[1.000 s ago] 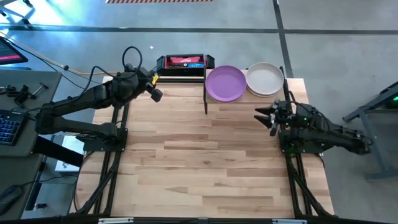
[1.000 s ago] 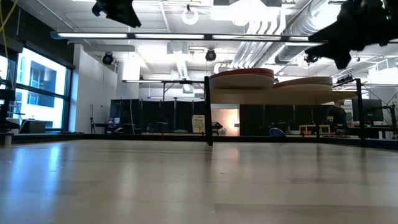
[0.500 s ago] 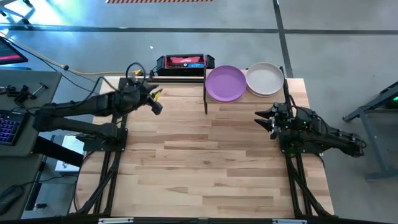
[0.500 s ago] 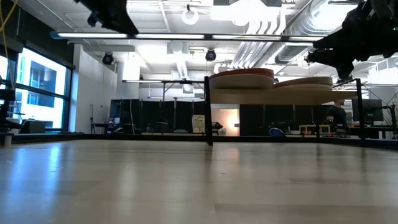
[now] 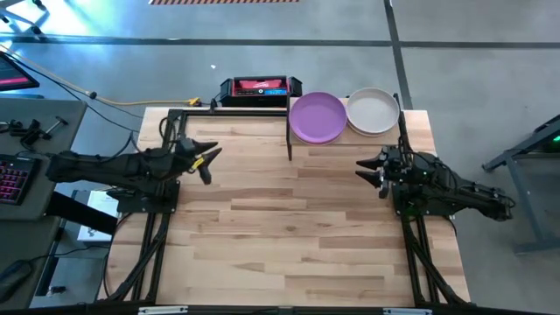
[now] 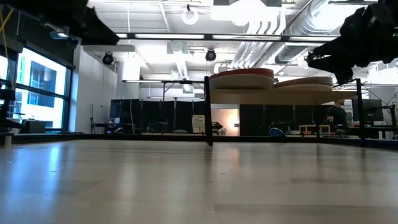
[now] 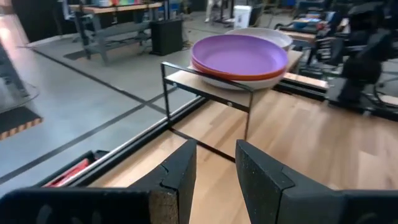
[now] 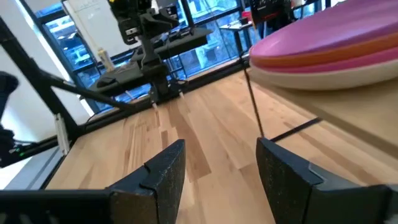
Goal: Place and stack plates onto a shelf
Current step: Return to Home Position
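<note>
The shelf [image 5: 290,131] stands at the table's far right edge. On it rest two stacks of plates side by side: one topped by a purple plate [image 5: 317,117], one topped by an off-white plate [image 5: 374,111]. The low view shows both stacks [image 6: 242,78] lying flat on the board [image 6: 273,96]. My left gripper [image 5: 206,158] hovers open over the table's left part, well short of the shelf [image 7: 205,84], with nothing between its fingers. My right gripper [image 5: 367,168] hovers open just near of the shelf's right half, also with nothing in it [image 8: 221,168].
A black and red device [image 5: 260,87] lies just beyond the far edge, left of the shelf. Bare wooden tabletop [image 5: 289,219] stretches between the two arms and toward the near edge. A desk with a keyboard [image 5: 10,179] stands off the table's left side.
My left gripper has drawn back from the table's far edge toward the near-left and come down, staying open and holding nothing. My right gripper has sunk a little. The plates and shelf have not moved.
</note>
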